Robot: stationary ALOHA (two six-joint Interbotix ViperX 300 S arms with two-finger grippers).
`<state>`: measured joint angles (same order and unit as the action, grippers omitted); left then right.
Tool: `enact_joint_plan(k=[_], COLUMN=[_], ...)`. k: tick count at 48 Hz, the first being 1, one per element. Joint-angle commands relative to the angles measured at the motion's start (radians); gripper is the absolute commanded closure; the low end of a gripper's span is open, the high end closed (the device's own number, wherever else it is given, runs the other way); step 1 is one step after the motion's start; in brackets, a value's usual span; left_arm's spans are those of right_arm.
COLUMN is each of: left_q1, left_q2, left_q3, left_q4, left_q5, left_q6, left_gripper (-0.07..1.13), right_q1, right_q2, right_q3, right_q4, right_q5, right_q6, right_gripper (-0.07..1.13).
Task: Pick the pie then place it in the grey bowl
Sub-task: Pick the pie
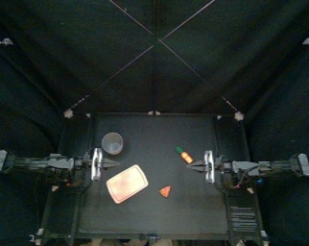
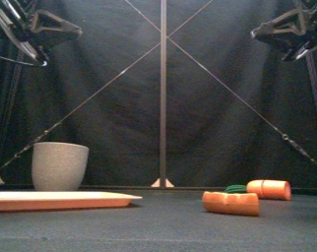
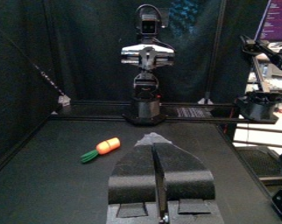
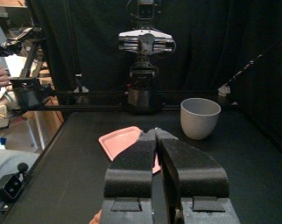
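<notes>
The pie (image 1: 165, 192) is a small orange wedge lying on the table at the front middle, to the right of the pink tray; it shows low and near in the front view (image 2: 232, 203). The tall grey speckled cup (image 1: 113, 143) stands upright at the back left (image 2: 60, 165) (image 4: 200, 117). My left gripper (image 1: 104, 165) hangs at the table's left side, raised high, jaws shut and empty (image 3: 161, 166). Opposite it at the right side my right gripper (image 1: 200, 165) is also raised, shut and empty (image 4: 155, 149). Neither gripper touches anything.
A flat pink tray (image 1: 127, 183) lies at the front left, between the cup and the pie (image 2: 56, 200) (image 4: 120, 140). A toy carrot (image 1: 185, 155) with a green top lies right of centre, behind the pie (image 2: 268, 188) (image 3: 102, 149).
</notes>
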<state>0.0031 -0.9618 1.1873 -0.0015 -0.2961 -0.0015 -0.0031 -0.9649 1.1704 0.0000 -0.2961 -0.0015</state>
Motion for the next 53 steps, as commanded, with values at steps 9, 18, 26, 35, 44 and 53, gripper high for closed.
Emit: enact_joint_plan(k=[9, 18, 26, 35, 44, 53], left_q1=[0.003, 0.006, 0.008, 0.009, 0.011, 0.02], left_q2=[0.005, 0.005, 0.005, 0.005, 0.005, 0.005], left_q3=[-0.017, -0.023, -0.021, -0.025, -0.023, -0.021], left_q4=[-0.009, -0.005, -0.005, -0.003, -0.003, -0.005], left_q5=[-0.006, -0.011, -0.012, -0.015, -0.015, -0.015], left_q6=[0.006, 0.008, 0.006, 0.008, 0.008, 0.008], left_gripper=[1.09, 1.09, 1.08, 1.08, 1.08, 1.09], right_q1=[0.0, 0.009, 0.028, 0.034, 0.034, 0.058], right_q2=[0.13, 0.291, 0.348, 0.377, 0.448, 0.577], right_q3=[-0.046, -0.11, -0.144, -0.147, -0.166, -0.245], right_q4=[-0.002, 0.002, 0.015, 0.124, 0.176, 0.133], right_q5=[-0.002, 0.025, 0.035, 0.011, 0.012, 0.08], right_q6=[0.009, 0.012, 0.015, 0.032, 0.029, 0.029], right_gripper=[1.06, 1.04, 0.79, 0.24, 0.02, 0.02])
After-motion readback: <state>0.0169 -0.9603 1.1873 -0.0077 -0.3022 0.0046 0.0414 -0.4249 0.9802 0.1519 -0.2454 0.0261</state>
